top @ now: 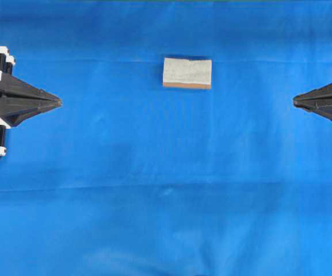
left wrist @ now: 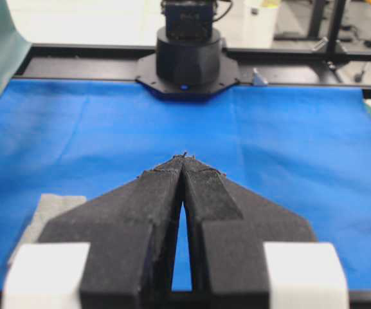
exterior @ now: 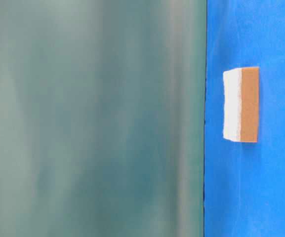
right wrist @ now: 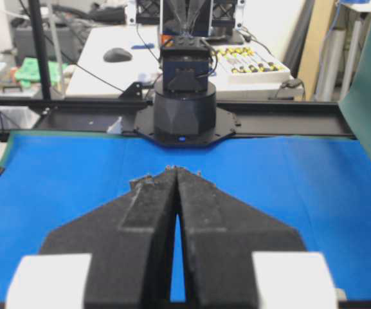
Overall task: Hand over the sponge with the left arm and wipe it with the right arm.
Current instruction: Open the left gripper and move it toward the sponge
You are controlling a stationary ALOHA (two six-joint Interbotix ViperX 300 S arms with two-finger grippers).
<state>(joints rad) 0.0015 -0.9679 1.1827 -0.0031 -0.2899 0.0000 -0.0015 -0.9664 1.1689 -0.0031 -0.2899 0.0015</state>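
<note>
The sponge (top: 187, 72) lies flat on the blue cloth, back of centre, grey-white speckled top up and its orange-brown layer along the near edge. It also shows in the table-level view (exterior: 241, 104) and at the lower left of the left wrist view (left wrist: 49, 211). My left gripper (top: 59, 102) is at the left edge, shut and empty, its tips touching (left wrist: 184, 156). My right gripper (top: 295, 102) is at the right edge, shut and empty (right wrist: 177, 169). Both point toward the middle, well short of the sponge. The right wrist view shows only a bit of the sponge, at the lower right.
A blue cloth (top: 166, 195) covers the table. A green backdrop (exterior: 93, 118) stands along the far side. Each wrist view shows the opposite arm's black base (left wrist: 188, 61) (right wrist: 185, 109) at the far cloth edge.
</note>
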